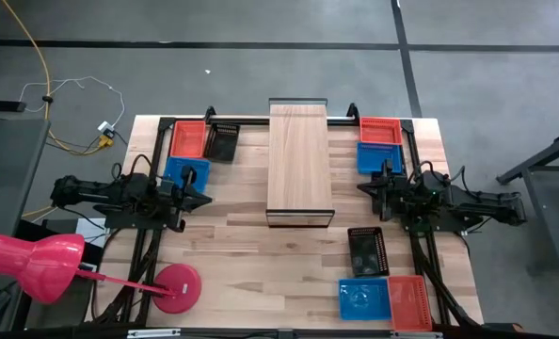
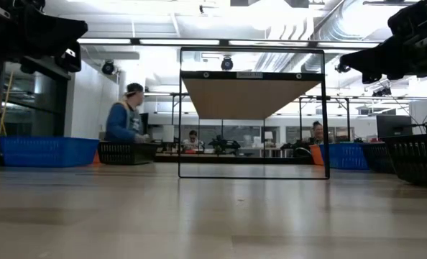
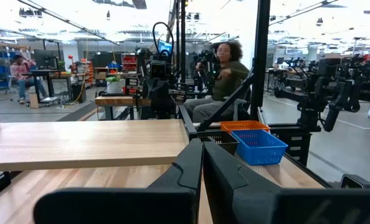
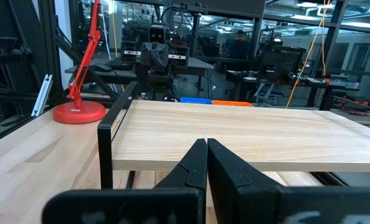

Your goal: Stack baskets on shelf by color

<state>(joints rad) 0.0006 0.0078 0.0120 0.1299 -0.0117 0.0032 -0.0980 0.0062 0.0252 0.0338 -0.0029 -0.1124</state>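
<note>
STATE: we hold left pincer (image 1: pixel 202 199) and right pincer (image 1: pixel 364 188) closed, empty, flanking shelf (image 1: pixel 299 160) | baskets (image 1: pixel 378 131) beside shelf unsorted | stacking not begun

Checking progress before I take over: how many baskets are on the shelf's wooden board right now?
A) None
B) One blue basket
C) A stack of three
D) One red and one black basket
A: in the high view the shelf shows only bare wood, and the baskets, such as the blue basket and black basket, all sit on the table around it.
</note>
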